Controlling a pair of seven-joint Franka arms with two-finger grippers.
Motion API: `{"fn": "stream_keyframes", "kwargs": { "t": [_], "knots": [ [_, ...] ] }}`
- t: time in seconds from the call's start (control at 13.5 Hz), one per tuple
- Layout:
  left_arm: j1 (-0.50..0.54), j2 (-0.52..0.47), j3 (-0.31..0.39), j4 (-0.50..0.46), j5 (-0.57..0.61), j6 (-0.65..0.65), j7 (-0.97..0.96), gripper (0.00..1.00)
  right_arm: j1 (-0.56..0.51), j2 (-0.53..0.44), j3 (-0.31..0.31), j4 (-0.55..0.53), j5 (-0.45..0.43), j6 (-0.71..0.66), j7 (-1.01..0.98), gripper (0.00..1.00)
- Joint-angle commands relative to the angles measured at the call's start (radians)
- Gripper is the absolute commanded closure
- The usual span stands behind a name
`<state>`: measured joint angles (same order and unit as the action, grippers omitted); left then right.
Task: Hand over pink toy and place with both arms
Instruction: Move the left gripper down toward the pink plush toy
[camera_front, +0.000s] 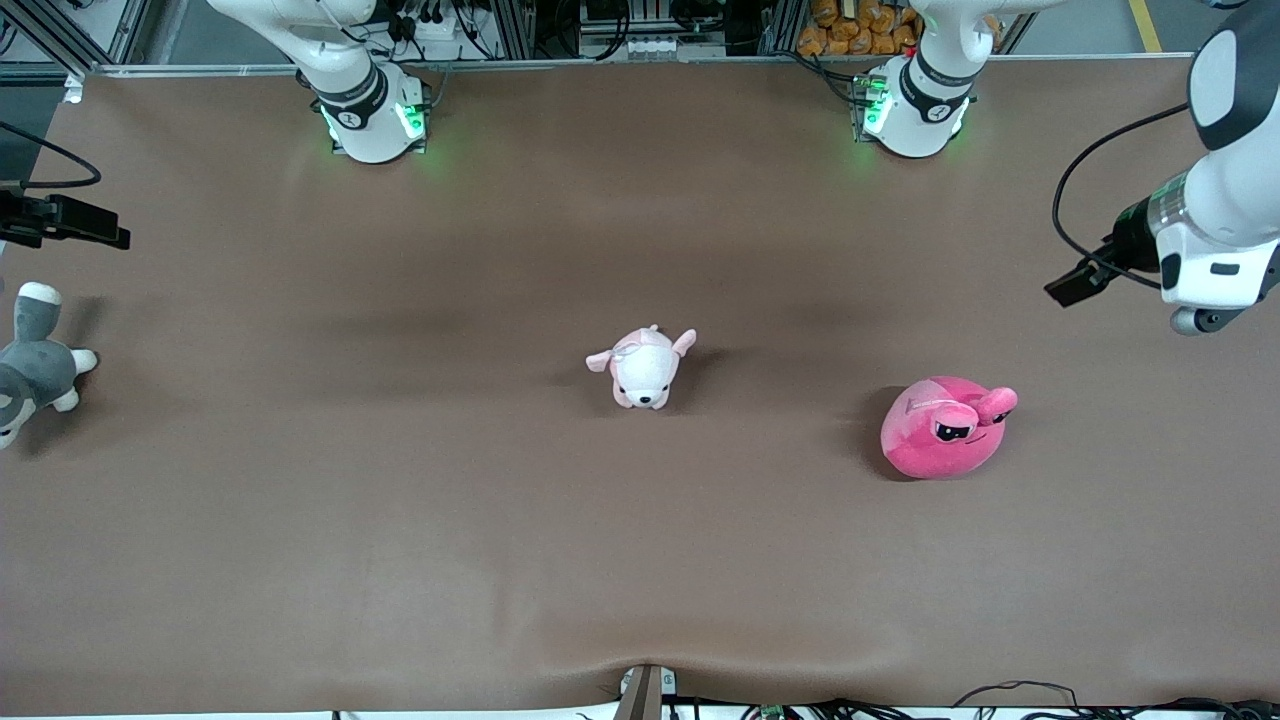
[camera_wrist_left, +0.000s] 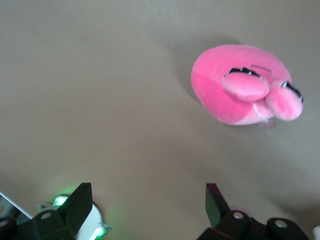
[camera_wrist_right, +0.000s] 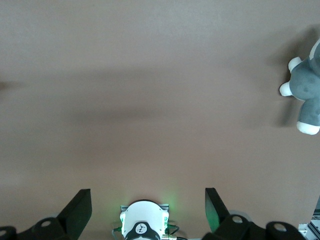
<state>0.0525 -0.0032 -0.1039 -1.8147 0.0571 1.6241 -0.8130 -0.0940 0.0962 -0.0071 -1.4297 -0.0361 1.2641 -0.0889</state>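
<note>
1. The round hot-pink plush toy (camera_front: 945, 428) with two bulging eye stalks was seen lying on the brown table (camera_front: 400, 520), toward the left arm's end and untouched.
2. The left gripper (camera_wrist_left: 145, 207) was held high over that end of the table, its fingers spread wide and empty.
3. The right gripper (camera_wrist_right: 147, 207) was kept waiting over the right arm's end, fingers likewise apart, near a grey-and-white plush animal (camera_front: 30, 370).
4. The toy was judged light, soft and compressible; its rounded body, not the stalks, was thought best pinched.
5. A small pale pink-and-white plush dog (camera_front: 645, 368) lay mid-table.
</note>
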Motion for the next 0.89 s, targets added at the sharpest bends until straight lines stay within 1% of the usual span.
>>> {"fn": "stream_keyframes", "kwargs": {
  "t": [0.0, 0.22, 0.37, 0.59, 0.67, 0.81],
  "knots": [
    [0.001, 0.026, -0.004, 0.014, -0.052, 0.057, -0.194, 0.0, 0.004, 0.0, 0.001, 0.002, 0.005, -0.015, 0.041, 0.0],
    [-0.009, 0.064, -0.007, 0.027, -0.091, 0.131, -0.377, 0.0, 0.004, -0.001, 0.001, 0.0, 0.005, 0.007, 0.11, 0.0],
    [-0.019, 0.139, -0.01, 0.092, -0.091, 0.131, -0.455, 0.0, 0.008, -0.003, 0.004, 0.0, 0.007, 0.014, 0.136, 0.0],
    [-0.046, 0.227, -0.01, 0.166, -0.089, 0.154, -0.665, 0.0, 0.025, -0.004, 0.004, 0.0, 0.008, 0.018, 0.141, 0.0],
    [-0.048, 0.238, -0.01, 0.172, -0.091, 0.16, -0.71, 0.0, 0.025, -0.004, 0.004, -0.001, 0.019, 0.018, 0.15, 0.0],
    [-0.037, 0.241, -0.01, 0.17, -0.097, 0.165, -0.774, 0.0, 0.014, -0.004, 0.001, -0.005, 0.082, 0.009, 0.216, 0.0]
  ]
}}
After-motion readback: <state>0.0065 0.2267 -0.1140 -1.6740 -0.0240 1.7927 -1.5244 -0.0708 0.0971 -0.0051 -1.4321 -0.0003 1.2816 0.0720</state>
